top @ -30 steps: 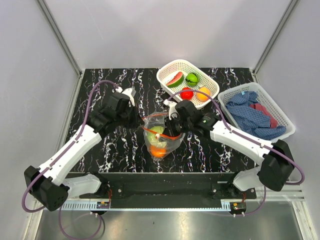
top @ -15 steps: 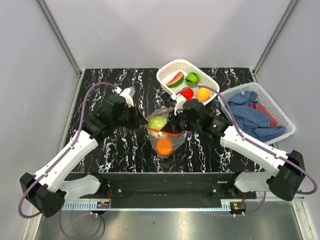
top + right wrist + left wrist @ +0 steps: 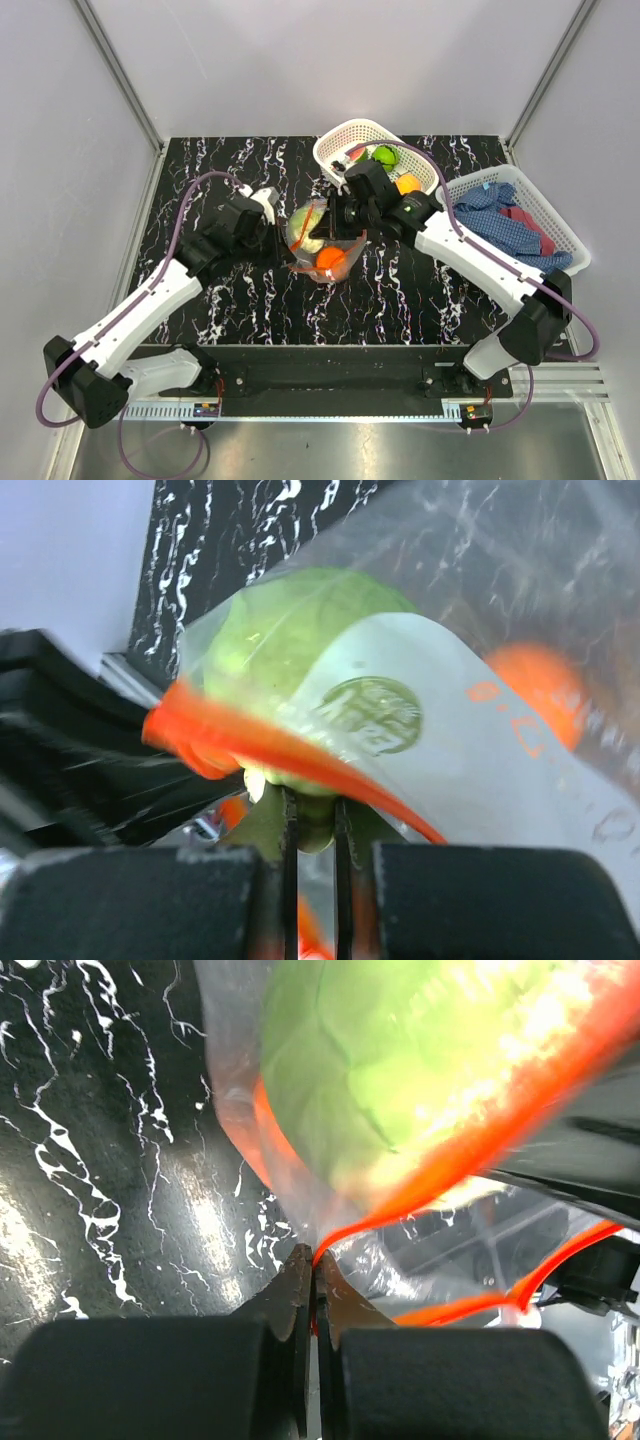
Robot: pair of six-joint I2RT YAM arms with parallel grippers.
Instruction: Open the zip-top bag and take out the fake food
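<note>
The left fingers (image 3: 285,1295) are pressed together on the zip strip (image 3: 470,1150) of the zip-top bag (image 3: 322,240). The right fingers (image 3: 362,825) pinch its opposite lip. The bag stretches between them, with the cabbage ball (image 3: 400,1050) just beyond both fingertips and the orange ball (image 3: 330,261) lower.

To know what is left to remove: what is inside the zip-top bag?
The zip-top bag holds a pale green cabbage ball and one orange ball. Anything behind them is covered.

White basket (image 3: 556,212) (holding cloths (image 3: 500,225)) on marbled table (image 3: 400,300).
</note>
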